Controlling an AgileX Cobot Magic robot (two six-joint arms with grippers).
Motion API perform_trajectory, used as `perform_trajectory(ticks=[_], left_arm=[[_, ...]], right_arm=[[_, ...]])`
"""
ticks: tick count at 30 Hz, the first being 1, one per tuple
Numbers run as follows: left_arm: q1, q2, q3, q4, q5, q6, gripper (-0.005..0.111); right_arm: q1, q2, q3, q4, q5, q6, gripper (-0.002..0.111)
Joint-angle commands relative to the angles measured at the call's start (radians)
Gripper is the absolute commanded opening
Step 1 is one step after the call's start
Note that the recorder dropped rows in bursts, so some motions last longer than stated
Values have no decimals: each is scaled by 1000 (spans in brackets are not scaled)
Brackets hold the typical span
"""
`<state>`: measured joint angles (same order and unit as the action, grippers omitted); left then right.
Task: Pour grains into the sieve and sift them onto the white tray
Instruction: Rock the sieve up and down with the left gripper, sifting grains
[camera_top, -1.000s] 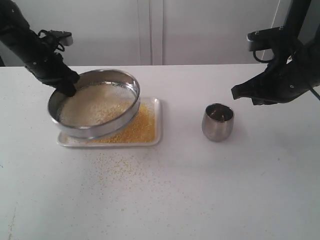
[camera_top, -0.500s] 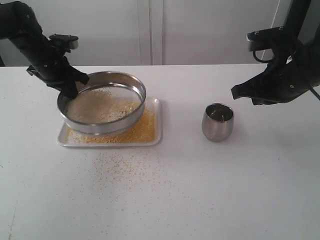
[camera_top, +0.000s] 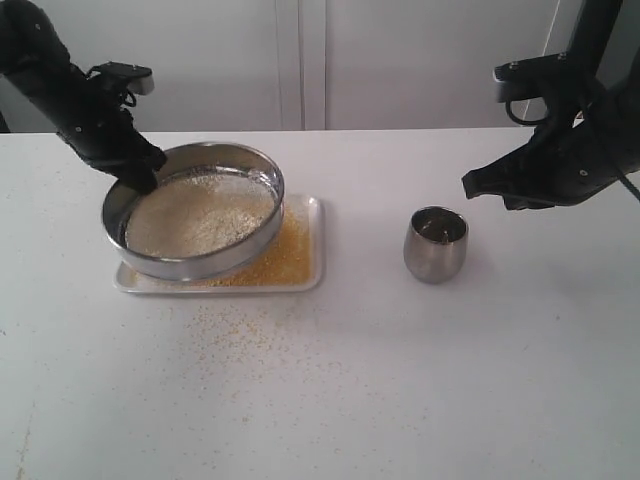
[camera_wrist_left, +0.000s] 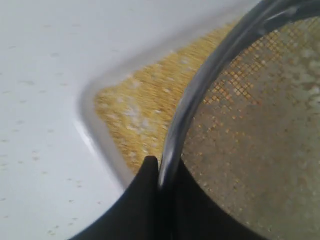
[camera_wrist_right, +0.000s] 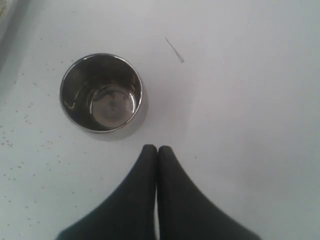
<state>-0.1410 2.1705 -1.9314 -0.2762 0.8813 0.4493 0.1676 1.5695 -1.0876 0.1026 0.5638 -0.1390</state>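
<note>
Bright, even light, soft shadow beside the cup (camera_wrist_right: 101, 93), sieve (camera_wrist_left: 200, 85) blurred close up in left wrist view.

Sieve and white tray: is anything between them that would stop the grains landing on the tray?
Nothing visible. The left hand holds the sieve by its rim right over the white tray, and yellow grains already lie on the tray. The steel cup stands apart, to the side.

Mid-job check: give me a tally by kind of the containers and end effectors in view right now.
Sieve: 1
White tray: 1
Steel cup: 1
End effectors: 2 (left end effector gripping the sieve's rim, right end effector shut and empty)
Total: 5
</note>
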Motion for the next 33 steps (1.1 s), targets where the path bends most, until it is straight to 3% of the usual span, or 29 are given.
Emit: perform_trajectory(ticks=[1, 2, 3, 6, 7, 8, 11, 12, 13, 16, 17, 18, 20, 21, 23, 25, 26, 27, 29, 31, 32, 33], left_arm=[[-10, -16, -2, 119, -81, -432, 0], [-10, -16, -2, 154, -90, -532, 0], [-12, -16, -2, 139, -84, -476, 0], [-15, -16, -2, -137, 52, 194, 0], [-12, -16, -2, -159, 75, 249, 0], [-11, -16, -2, -139, 44, 150, 0], [-3, -16, -2, 100, -91, -499, 0], [-3, -16, -2, 97, -81, -520, 0], [-8, -16, -2, 31, -61, -367, 0], [-13, -16, -2, -205, 127, 339, 0], [-13, -16, -2, -187, 125, 301, 0], [-11, -16, -2, -129, 69, 142, 0], [-8, -16, -2, 115, -44, -390, 0], [-8, -16, -2, 178, -49, -509, 0], [-11, -16, -2, 121, -20, -311, 0], [-13, -16, -2, -95, 85, 182, 0], [-11, -16, -2, -143, 142, 329, 0], [-11, -16, -2, -143, 129, 292, 0], [-7, -16, -2, 10, -13, -156, 0], [-6, -16, -2, 161, -63, -528, 0], [-9, -16, -2, 155, -63, -504, 0], [-12, -16, -2, 119, -45, -370, 0]], right_arm=[[-8, -3, -5, -2, -13, 6, 0], [-8, -3, -5, -2, -13, 6, 0], [-8, -3, -5, -2, -13, 6, 0], [-8, -3, -5, -2, -13, 6, 0], [-8, -3, -5, -2, -13, 6, 0], [-8, -3, -5, -2, -13, 6, 0], [-8, -3, -5, -2, -13, 6, 0], [-8, -3, -5, -2, -13, 6, 0], [-8, -3, -5, -2, -13, 6, 0], [-8, -3, -5, -2, -13, 6, 0], [-8, -3, -5, -2, -13, 6, 0], [-8, -3, -5, -2, -13, 6, 0], [-8, -3, -5, -2, -13, 6, 0], [-8, -3, -5, -2, -13, 6, 0], [-8, -3, -5, -2, -13, 6, 0], [-8, -3, -5, -2, -13, 6, 0], [-8, -3, -5, -2, -13, 6, 0], [-8, -3, -5, -2, -13, 6, 0], [-8, -3, -5, -2, -13, 6, 0], [-8, -3, -5, -2, -13, 6, 0], [-8, -3, -5, -2, -13, 6, 0], [-8, -3, -5, -2, -13, 6, 0]])
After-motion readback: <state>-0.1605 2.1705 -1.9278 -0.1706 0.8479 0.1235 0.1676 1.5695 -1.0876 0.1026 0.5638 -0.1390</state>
